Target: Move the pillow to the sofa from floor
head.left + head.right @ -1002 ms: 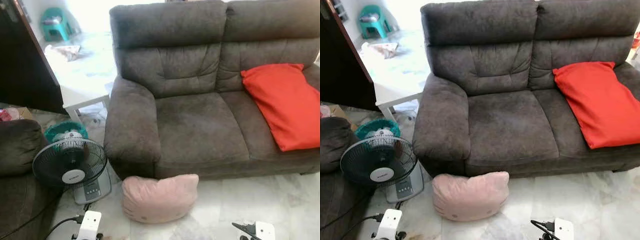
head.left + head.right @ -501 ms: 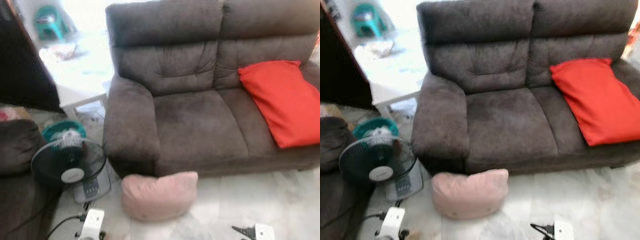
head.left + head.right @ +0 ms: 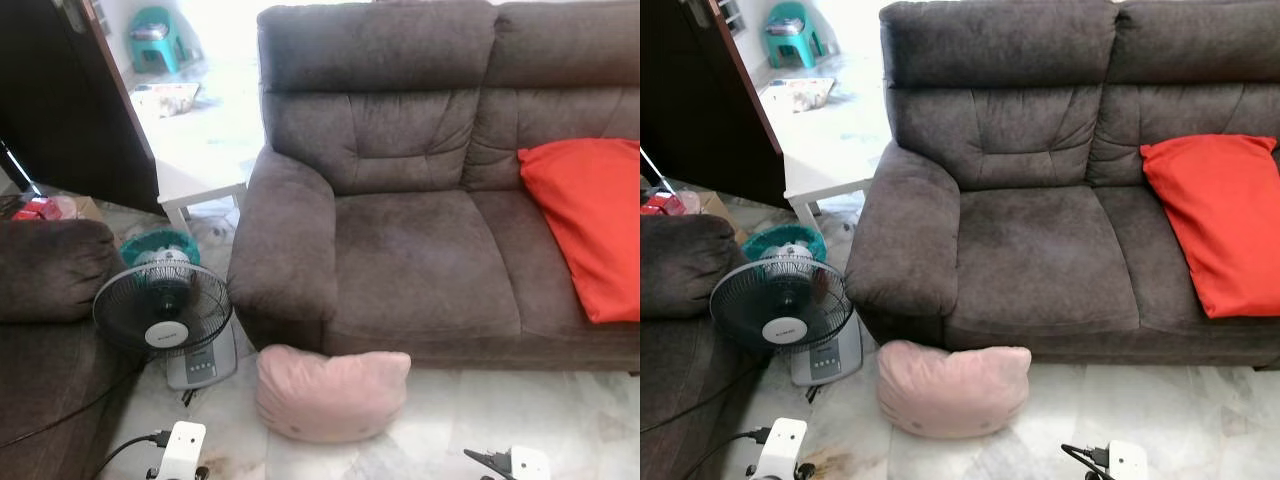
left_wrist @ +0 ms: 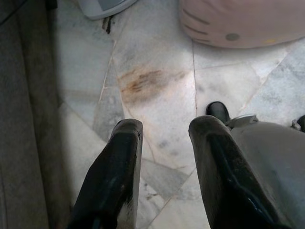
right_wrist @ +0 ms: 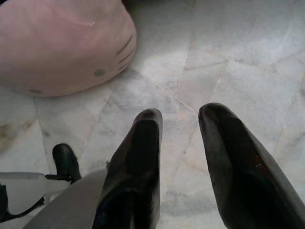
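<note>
A pink cat-face pillow [image 3: 332, 394] lies on the marble floor against the front of the dark brown sofa [image 3: 420, 270], below its left armrest. The pillow's face also shows in the left wrist view [image 4: 243, 21] and the right wrist view [image 5: 59, 45]. My left gripper [image 4: 162, 133] hangs open above the floor, short of the pillow. On the other side, my right gripper [image 5: 181, 124] is open too, near the pillow's edge and not touching it. Both wrists [image 3: 178, 450] [image 3: 520, 465] show at the bottom of the head view.
A red cushion [image 3: 590, 220] rests on the sofa's right seat. A standing fan [image 3: 165, 315] with its cable sits left of the pillow, beside another brown armchair [image 3: 45, 300]. A white low table [image 3: 195, 165] and a dark door [image 3: 70, 100] stand behind.
The whole view has shifted right and sharpened, so the camera moved. The pillow, sofa and fan keep their places relative to each other. Both grippers stay low and open.
</note>
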`<state>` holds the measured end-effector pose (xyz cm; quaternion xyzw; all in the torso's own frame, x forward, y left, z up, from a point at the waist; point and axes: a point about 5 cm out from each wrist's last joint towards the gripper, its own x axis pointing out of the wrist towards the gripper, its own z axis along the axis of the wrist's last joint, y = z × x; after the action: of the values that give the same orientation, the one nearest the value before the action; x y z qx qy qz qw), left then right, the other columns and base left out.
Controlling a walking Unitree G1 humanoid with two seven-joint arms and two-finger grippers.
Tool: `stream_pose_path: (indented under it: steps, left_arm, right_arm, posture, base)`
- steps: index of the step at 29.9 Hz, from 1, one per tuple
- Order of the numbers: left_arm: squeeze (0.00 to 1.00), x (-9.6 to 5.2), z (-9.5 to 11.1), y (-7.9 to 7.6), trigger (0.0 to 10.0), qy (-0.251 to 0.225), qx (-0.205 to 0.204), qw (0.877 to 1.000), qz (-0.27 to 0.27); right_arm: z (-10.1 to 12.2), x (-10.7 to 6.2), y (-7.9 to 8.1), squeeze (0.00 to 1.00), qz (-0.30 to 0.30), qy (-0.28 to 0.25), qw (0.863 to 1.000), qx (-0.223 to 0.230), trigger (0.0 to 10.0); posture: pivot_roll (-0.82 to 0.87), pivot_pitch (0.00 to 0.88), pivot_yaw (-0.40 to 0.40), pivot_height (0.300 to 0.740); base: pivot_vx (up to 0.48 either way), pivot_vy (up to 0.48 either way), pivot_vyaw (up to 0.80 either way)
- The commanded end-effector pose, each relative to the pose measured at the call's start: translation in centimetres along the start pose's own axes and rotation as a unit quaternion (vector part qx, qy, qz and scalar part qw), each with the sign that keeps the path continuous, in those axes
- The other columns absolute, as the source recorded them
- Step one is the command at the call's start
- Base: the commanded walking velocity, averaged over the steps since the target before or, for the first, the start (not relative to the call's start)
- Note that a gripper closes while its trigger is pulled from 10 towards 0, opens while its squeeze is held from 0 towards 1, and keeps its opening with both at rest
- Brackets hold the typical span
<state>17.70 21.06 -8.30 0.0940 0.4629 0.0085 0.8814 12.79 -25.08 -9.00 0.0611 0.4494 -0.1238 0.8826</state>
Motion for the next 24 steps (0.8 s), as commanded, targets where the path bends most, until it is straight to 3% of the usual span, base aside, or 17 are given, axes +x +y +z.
stream_pose_path:
  steps: [1,4,9,14,24]
  left_arm:
    - [0.00,0.02,0.04,0.24,10.0,0.003,0.001,1.000,0.007]
    - [0.00,0.02,0.03,0.22,10.0,0.004,0.001,1.000,0.007]
    - [0.00,0.02,0.00,0.18,10.0,0.005,0.000,1.000,0.007]
    - [0.00,0.01,-0.04,0.18,10.0,0.006,0.001,1.000,0.007]
    - [0.00,0.01,0.00,0.28,10.0,0.005,0.006,1.000,0.007]
  right_arm:
    - [0.04,0.01,-0.04,0.00,0.001,0.001,1.000,-0.006,10.0]
    - [0.08,0.01,-0.06,0.00,0.003,0.002,1.000,-0.014,10.0]
    - [0.04,0.00,-0.10,0.00,0.004,0.002,1.000,-0.009,10.0]
    - [-0.02,-0.02,-0.13,0.00,0.001,0.003,1.000,-0.004,10.0]
    - [-0.03,-0.01,-0.07,0.00,0.000,0.002,1.000,0.000,10.0]
  posture:
    - [0.06,0.000,0.019,0.740]
    - [0.05,0.000,0.018,0.740]
    - [0.05,0.000,0.016,0.740]
    - [0.05,0.000,0.016,0.740]
    - [0.06,0.000,0.017,0.740]
  base:
    - [0.311,0.000,0.00]
    - [0.312,0.000,0.00]
    - [0.310,0.000,0.73]
    - [0.313,0.000,0.00]
    - [0.000,0.000,0.00]
